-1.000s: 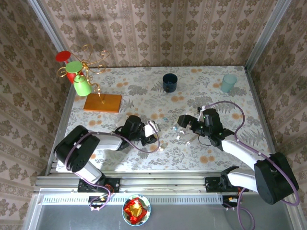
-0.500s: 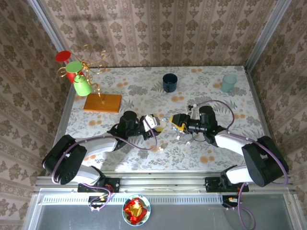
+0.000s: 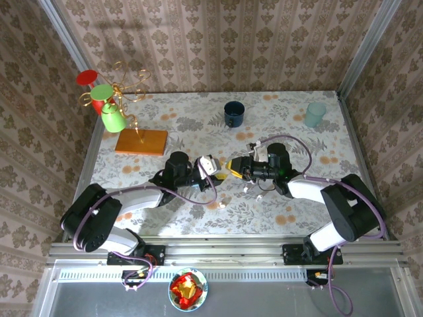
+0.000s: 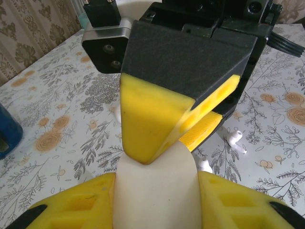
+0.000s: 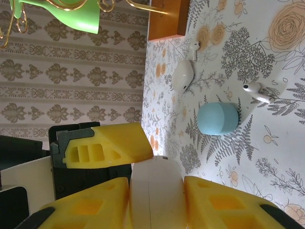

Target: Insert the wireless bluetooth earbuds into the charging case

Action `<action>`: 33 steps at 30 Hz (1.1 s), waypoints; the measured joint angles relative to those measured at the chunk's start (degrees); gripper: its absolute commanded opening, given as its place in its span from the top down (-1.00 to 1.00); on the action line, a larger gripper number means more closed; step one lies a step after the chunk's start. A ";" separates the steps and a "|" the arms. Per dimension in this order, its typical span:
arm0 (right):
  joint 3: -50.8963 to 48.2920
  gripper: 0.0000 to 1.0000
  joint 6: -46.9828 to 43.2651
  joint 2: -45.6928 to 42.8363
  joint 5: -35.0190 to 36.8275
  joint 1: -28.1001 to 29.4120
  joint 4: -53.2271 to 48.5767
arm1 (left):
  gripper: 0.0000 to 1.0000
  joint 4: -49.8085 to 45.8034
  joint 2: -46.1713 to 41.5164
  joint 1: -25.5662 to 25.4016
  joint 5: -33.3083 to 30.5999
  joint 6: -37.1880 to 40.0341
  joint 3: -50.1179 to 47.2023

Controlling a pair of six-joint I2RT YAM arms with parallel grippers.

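The task looks barely begun: no earbud is in a case. The left fingers [image 4: 71, 205] are closed on a white case [image 4: 157, 191], which fills the gap between them. The right fingers [image 5: 224, 200] pinch the same case from the opposite end, one of their yellow tips lying across its top in the left wrist view. From above, this shared hold sits near the middle of the tabletop [image 3: 165, 125]. The case appears shut (no lid gap can be made out), so opening it is probably the step in hand.

The earbuds [image 5: 252, 88] lie loose on the tabletop, one of them at about 2 o'clock from a blue case [image 5: 217, 118]. Another lies at 12 o'clock just beside a second white case [image 5: 182, 76]. In the left wrist view, two more white pieces rest at about 4 o'clock from the right fingers. Left to do, by this reading: open the case, pick up the earbuds and seat them.
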 measured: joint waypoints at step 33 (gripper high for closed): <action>-1.88 0.71 30.58 -1.88 -4.79 -6.21 27.17 | -0.79 32.37 4.24 1.36 0.72 -17.99 -4.70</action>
